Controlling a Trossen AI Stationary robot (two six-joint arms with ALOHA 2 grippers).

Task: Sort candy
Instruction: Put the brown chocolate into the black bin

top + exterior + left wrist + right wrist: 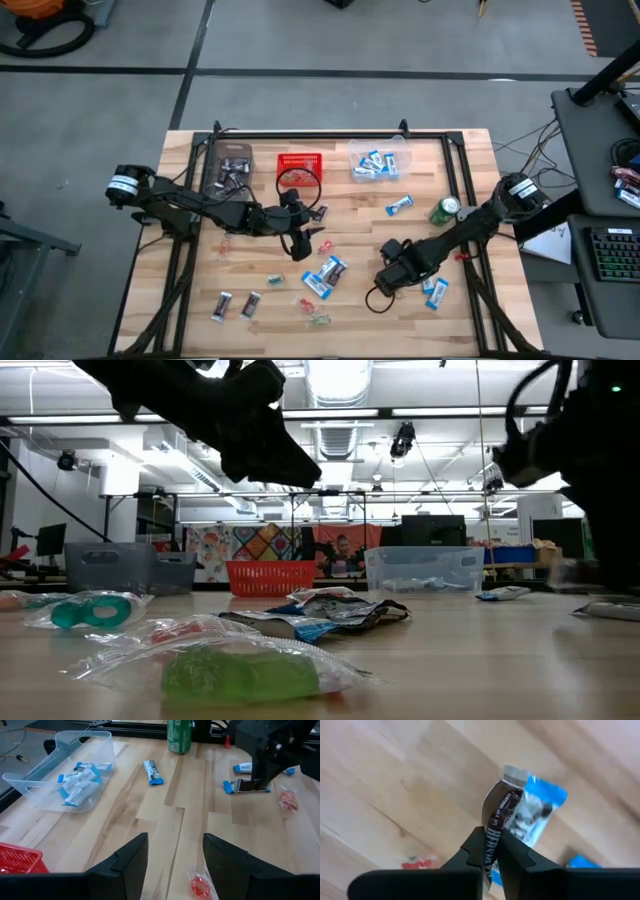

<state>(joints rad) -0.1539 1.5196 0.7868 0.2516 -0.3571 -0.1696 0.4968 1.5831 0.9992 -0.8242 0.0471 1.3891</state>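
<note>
**Candy spread over the wooden table, one dark bar pinched by the right gripper**

Candy (330, 272) lies scattered across the wooden table (470, 160), mostly from the centre toward 6 o'clock in the high view: a cluster of blue-and-white packets and dark bars near the middle, two dark mini bars (235, 305) toward 7 o'clock, small red and green twist-wrapped pieces (312, 308) at 6 o'clock. One blue-and-white packet (399, 206) lies alone toward 2 o'clock, near a green can (444, 210).

At 12 o'clock stand three containers: a grey bin (232, 166) holding dark bars, a red mesh basket (299, 168), and a clear bin (380, 160) with blue-and-white packets.

The right gripper (491, 851) is low over the table at about 4 o'clock, its fingers pressed together on a dark brown mini bar (496, 817); the bar stands up between the fingertips, and a blue-and-white packet (535, 805) lies right behind it. More blue packets (435, 291) rest beside that gripper.

The left gripper (175, 852) hovers above the table's centre, fingers apart and holding nothing. A red twist-wrapped sweet (200, 885) lies just beyond its fingertips.
</note>
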